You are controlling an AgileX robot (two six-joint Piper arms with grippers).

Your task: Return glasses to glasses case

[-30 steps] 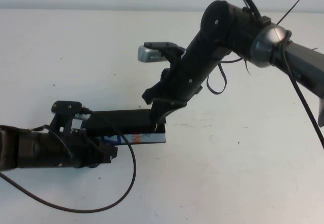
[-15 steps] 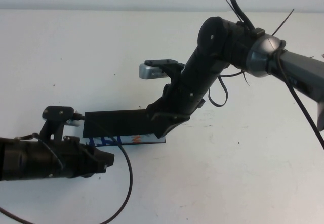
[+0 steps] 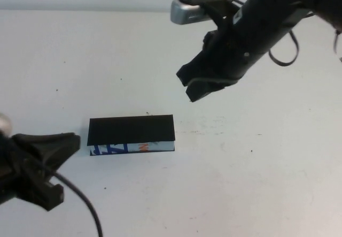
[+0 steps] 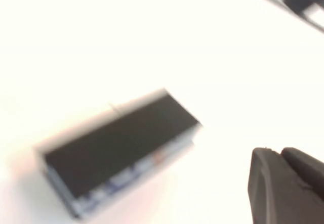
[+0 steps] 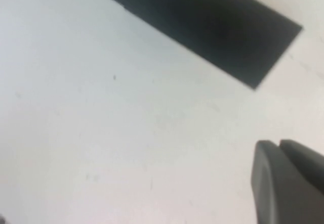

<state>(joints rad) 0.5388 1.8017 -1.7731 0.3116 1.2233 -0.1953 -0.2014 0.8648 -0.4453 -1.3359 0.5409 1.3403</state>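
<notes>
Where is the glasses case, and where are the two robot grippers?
glasses case (image 3: 131, 130): high view, on its black top flap.
right gripper (image 3: 199, 84): high view, at its fingers' tips, raised.
left gripper (image 3: 69, 140): high view, at its tip.

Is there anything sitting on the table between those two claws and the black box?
Nothing visible. The glasses case lies shut on bare white table. The right gripper, jaws shut, hangs above and behind it to the right; the left gripper hangs raised off to the left of its left end. No glasses show anywhere.
</notes>
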